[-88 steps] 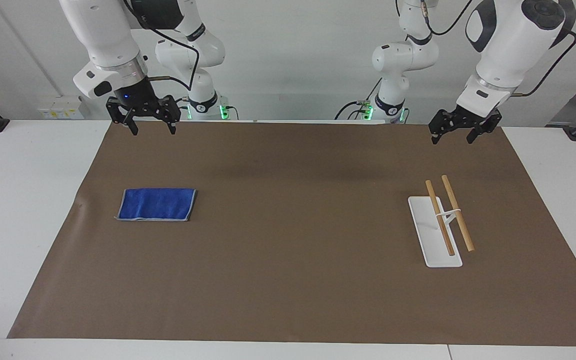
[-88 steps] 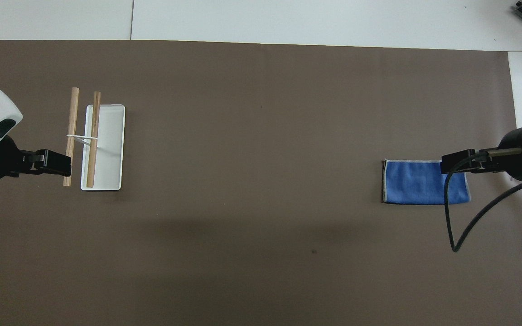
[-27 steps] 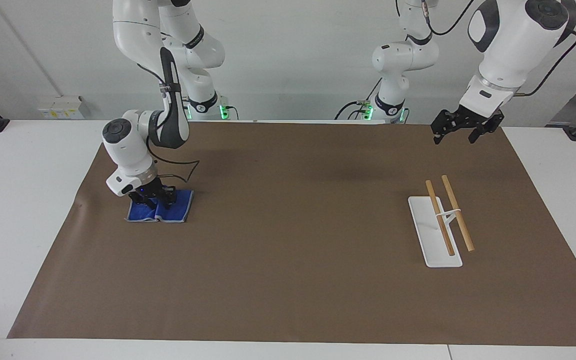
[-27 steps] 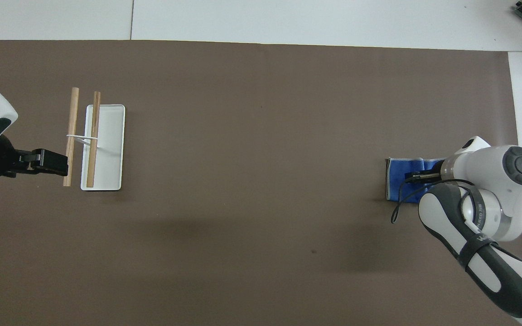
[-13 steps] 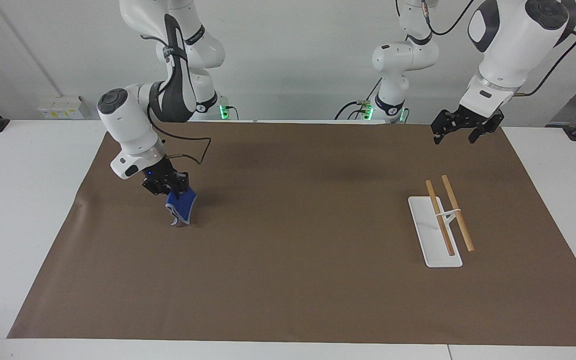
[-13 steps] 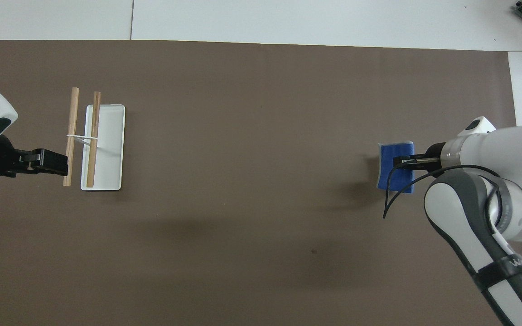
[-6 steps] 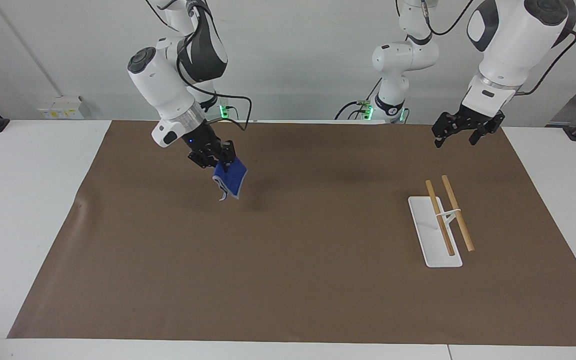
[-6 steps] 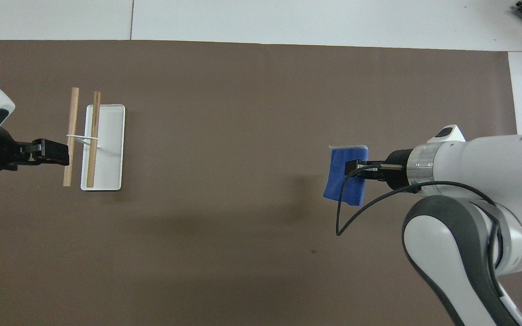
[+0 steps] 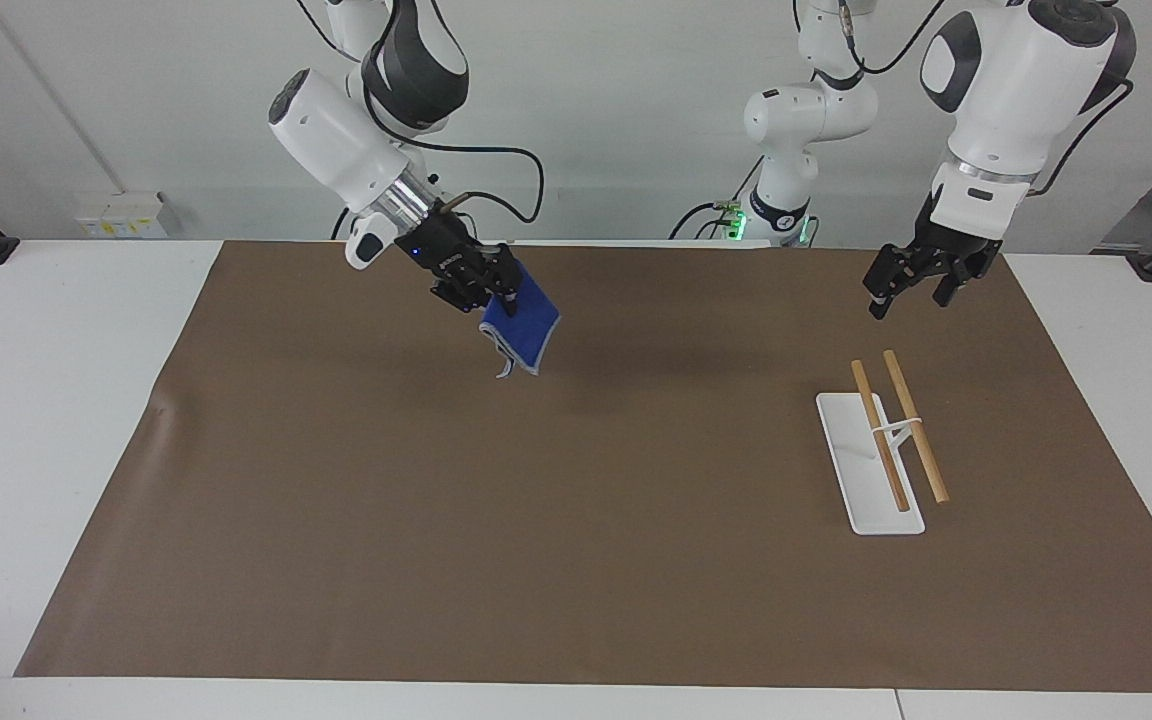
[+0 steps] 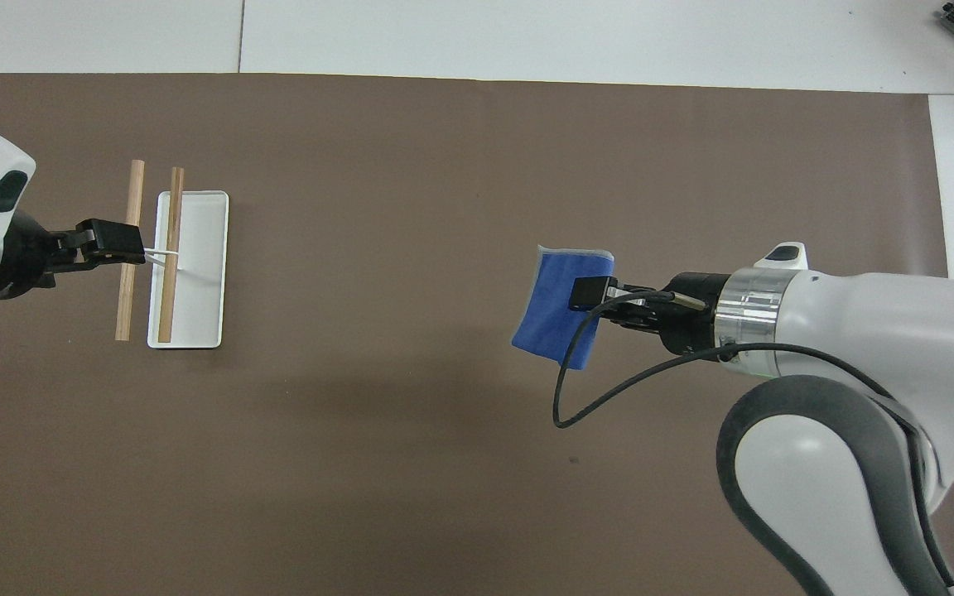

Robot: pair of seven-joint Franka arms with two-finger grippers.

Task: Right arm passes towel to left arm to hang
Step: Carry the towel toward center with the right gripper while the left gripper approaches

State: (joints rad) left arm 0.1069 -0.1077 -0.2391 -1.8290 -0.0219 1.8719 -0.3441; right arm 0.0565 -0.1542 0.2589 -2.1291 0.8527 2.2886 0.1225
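Above the brown mat (image 9: 576,560), right end effector (image 9: 499,296) clamping the towel (image 9: 524,333) (left end effector (image 9: 904,296) wide, over the rack (image 9: 881,450)).

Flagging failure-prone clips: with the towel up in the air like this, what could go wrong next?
1. The right gripper pinches the towel by one edge, and the rest hangs loose; it may slip or swing during the pass.
2. The open left gripper hangs over the mat near the rack, well apart from the towel; a limp, dangling cloth offers a poor target.
3. The rack's rods sit close together, so hanging could snag.
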